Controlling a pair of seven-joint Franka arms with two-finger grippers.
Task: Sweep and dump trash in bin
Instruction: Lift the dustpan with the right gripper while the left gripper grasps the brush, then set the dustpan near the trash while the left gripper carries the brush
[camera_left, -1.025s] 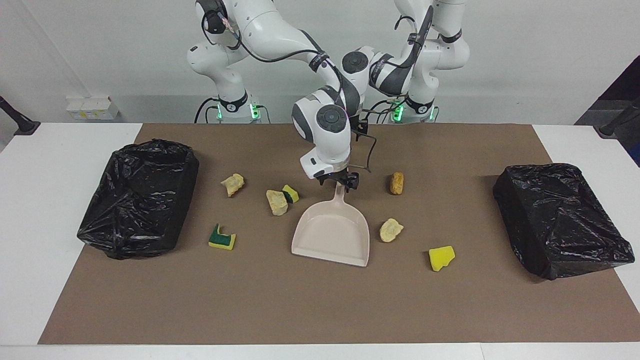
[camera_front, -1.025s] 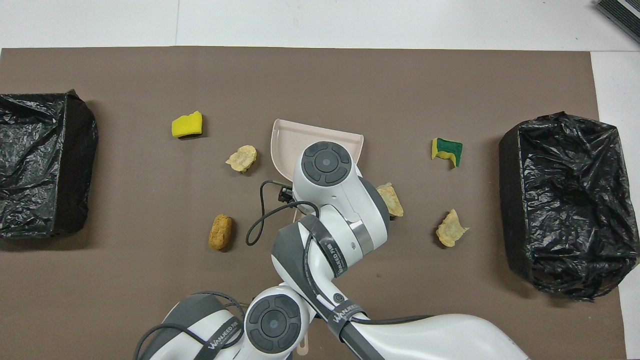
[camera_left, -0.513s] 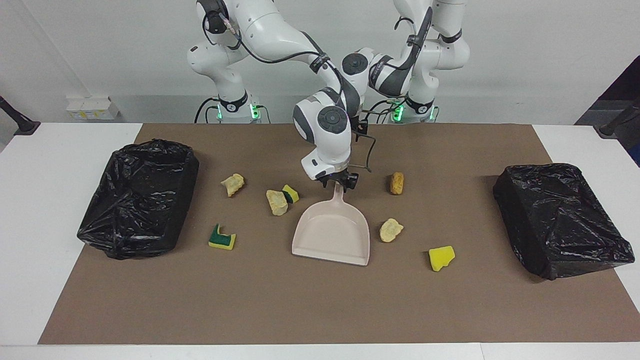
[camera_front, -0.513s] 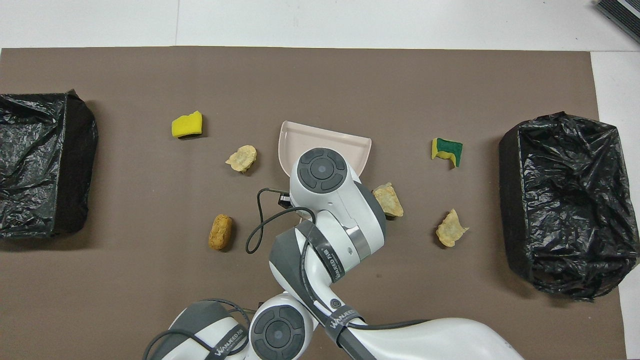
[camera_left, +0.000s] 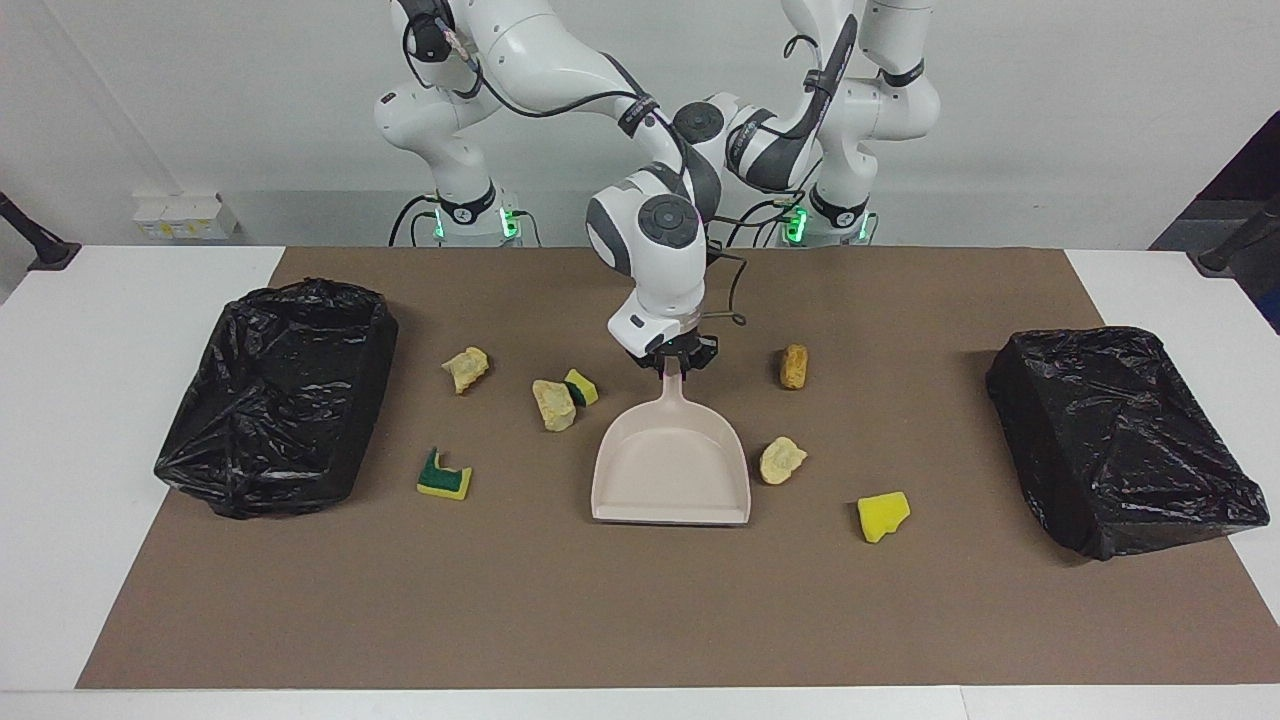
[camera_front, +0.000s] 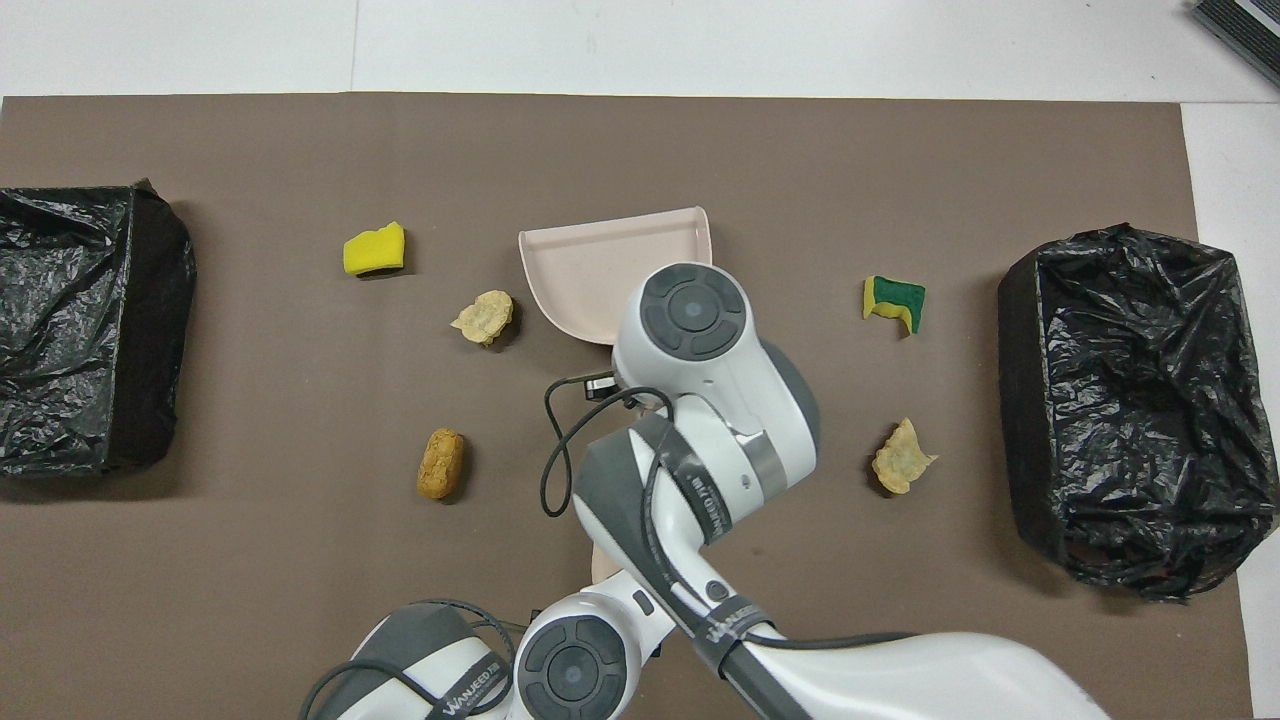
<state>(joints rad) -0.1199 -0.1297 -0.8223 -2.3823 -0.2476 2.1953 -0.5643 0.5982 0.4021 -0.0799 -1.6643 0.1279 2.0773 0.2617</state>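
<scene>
Brown paper matting (camera_left: 600, 620) covers the white surface (camera_left: 100, 300). Nearest the robots, the left hand is buried under the arms. It is closed, but I cannot tell on what. Next, the right hand (camera_left: 672, 355) is clamped on the handle of the beige plastic dustpan (camera_left: 670, 470). The pan is held up off the mat with its mouth toward twelve, away from the robots, probably so scraps can be pushed in. The trash (camera_left: 553, 404) lies unswept around the pan: an orange-brown lump (camera_front: 441, 463) at seven, a tan lump (camera_front: 484, 317) at eight, a yellow sponge (camera_front: 374, 249) at nine, and a green-backed sponge (camera_front: 894, 302) at three. The open black-lined bin (camera_front: 1130, 400) stands farther out at three.
</scene>
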